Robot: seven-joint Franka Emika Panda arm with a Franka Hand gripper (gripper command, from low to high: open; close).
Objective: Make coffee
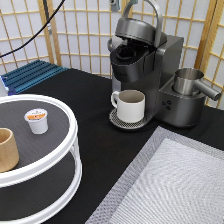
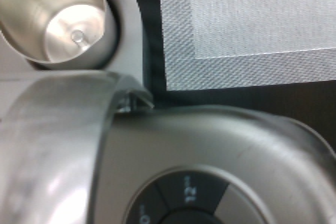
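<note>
The coffee pod (image 1: pixel 36 120), white with an orange foil lid, stands on the top tier of a white two-tier turntable (image 1: pixel 60 165) at the exterior view's left. The grey coffee machine (image 1: pixel 167 70) stands at the top middle with its lid (image 1: pixel 137 30) raised and the pod chamber (image 1: pixel 127 52) open. A cream handled mug (image 1: pixel 130 105) sits on its drip tray. Only a small dark part of my gripper (image 1: pixel 115 4) shows at the top edge, beside the machine's raised handle. The wrist view shows the machine's lid (image 2: pixel 210 160) from close above.
A tan wooden cup (image 1: pixel 6 149) stands on the turntable near the pod. A steel jug (image 1: pixel 189 80) sits on the machine's right side and also shows in the wrist view (image 2: pixel 67 30). A grey woven mat (image 1: pixel 175 185) lies at the bottom right. A blue rack (image 1: pixel 30 74) is at the left.
</note>
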